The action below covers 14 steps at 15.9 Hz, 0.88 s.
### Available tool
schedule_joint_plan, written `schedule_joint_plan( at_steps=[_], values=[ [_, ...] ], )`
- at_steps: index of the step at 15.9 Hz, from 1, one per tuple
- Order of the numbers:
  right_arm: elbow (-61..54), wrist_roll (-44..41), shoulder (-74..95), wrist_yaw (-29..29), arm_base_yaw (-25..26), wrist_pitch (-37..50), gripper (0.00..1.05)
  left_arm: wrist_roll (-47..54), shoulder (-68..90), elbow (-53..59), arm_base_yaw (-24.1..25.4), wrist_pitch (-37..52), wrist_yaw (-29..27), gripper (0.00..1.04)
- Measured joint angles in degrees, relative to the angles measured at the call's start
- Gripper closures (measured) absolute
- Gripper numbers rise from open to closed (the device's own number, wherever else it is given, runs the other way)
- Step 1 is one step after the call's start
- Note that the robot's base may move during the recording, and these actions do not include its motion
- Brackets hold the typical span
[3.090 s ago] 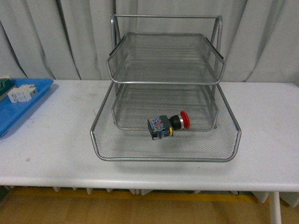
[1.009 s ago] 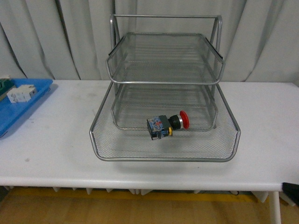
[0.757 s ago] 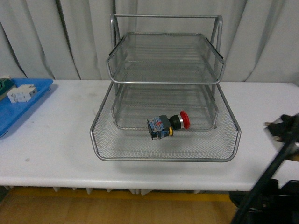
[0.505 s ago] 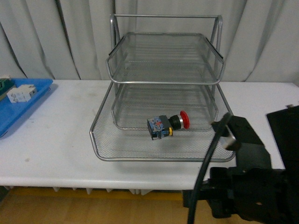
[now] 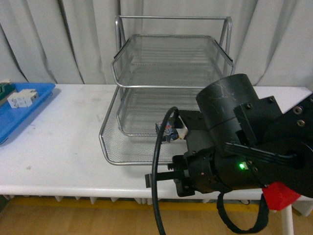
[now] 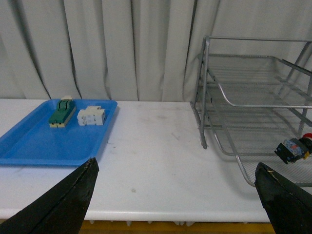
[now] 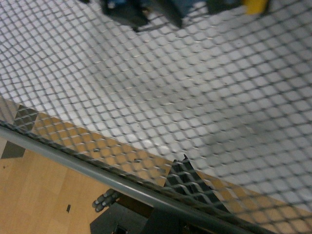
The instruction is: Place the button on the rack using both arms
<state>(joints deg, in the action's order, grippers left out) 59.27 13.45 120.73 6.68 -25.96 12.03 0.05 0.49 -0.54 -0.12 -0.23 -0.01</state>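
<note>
The silver three-tier rack (image 5: 171,63) stands at the middle of the white table. The button (image 5: 167,130) lies on its pulled-out middle shelf (image 5: 104,142), mostly hidden by my right arm (image 5: 234,147). In the right wrist view the mesh fills the picture. My right gripper (image 7: 184,165) is shut and shows dark through it beside the shelf's rim bar (image 7: 73,158), with the button (image 7: 146,9) at the edge. My left gripper (image 6: 175,171) hangs open over the table's front edge, well left of the rack (image 6: 253,105) and the button (image 6: 292,147).
A blue tray (image 6: 29,146) at the table's left end holds a green terminal block (image 6: 61,112) and a white component (image 6: 91,116). It shows in the front view as well, the blue tray (image 5: 19,115). Grey curtains hang behind the table.
My right arm has risen from the lower right and now covers the shelf's right front. The middle shelf's front rim sits slightly farther back than before.
</note>
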Motion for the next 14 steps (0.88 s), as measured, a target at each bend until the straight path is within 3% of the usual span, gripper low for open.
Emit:
schedule_joint_plan(
  at_steps=[5, 8, 11, 14],
  values=[
    [9.7, 0.57, 4.28, -0.31, -0.74, -6.62, 1.03, 0.0, 0.0, 0.0, 0.0, 0.02, 0.0, 0.07],
    [18.45, -3.37, 5.64, -6.23, 1.14, -0.68, 1.03, 0.0, 0.0, 0.0, 0.0, 0.02, 0.0, 0.07],
    [23.71, -5.88, 6.16, -8.74, 3.17, -2.38, 1.03, 0.0, 0.0, 0.0, 0.11, 0.04, 0.02, 0.07],
    [19.69, -5.25, 6.64, -8.11, 3.5, -0.83, 1.03, 0.0, 0.0, 0.0, 0.11, 0.02, 0.0, 0.07]
  ],
)
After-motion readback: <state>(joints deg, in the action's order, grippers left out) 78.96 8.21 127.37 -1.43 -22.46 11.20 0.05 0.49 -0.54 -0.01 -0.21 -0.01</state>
